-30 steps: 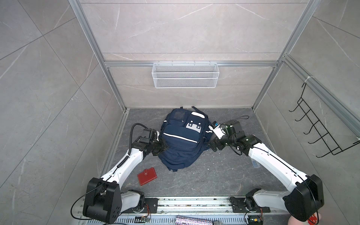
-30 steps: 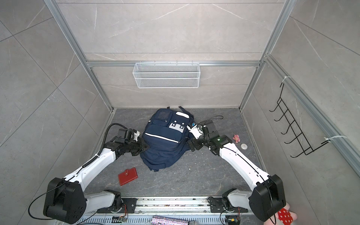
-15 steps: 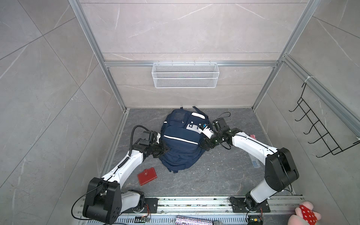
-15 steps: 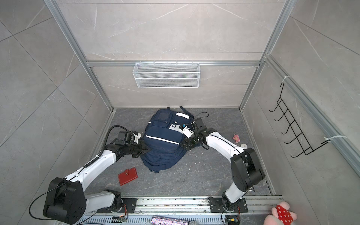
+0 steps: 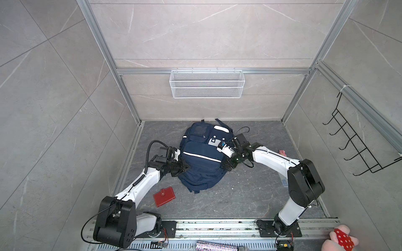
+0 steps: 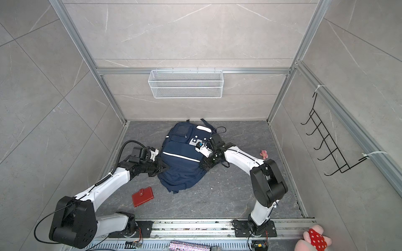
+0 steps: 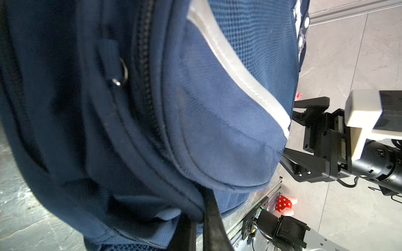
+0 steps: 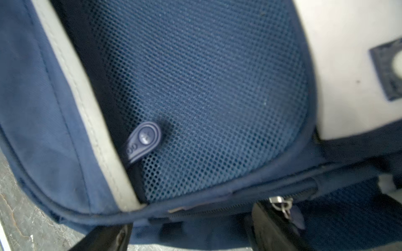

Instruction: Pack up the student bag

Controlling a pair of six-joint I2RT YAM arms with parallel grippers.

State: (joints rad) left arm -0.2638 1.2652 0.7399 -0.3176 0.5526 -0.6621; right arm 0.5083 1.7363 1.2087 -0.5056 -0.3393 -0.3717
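The student bag (image 5: 202, 156) (image 6: 180, 156) lies front-up on the grey floor, navy with a white stripe and pale patches. My left gripper (image 5: 185, 168) (image 6: 165, 168) is at its left flank. In the left wrist view its jaws (image 7: 202, 234) are shut on a fold of the bag's fabric. My right gripper (image 5: 227, 165) (image 6: 205, 164) is at the bag's right edge with its jaws wide. In the right wrist view its jaws (image 8: 191, 234) straddle the zipped seam, and a metal zip slider (image 8: 279, 202) lies beside one finger.
A red wallet (image 5: 164, 196) (image 6: 142, 196) lies on the floor in front of the bag, to its left. A small pink toy (image 5: 282, 152) lies behind the right arm. A white wire basket (image 5: 206, 83) hangs on the back wall and a black hook rack (image 5: 356, 147) on the right wall.
My right arm has folded in and its gripper has slid down along the bag's right edge, jaws narrowing slightly. The left gripper still holds the bag in place.
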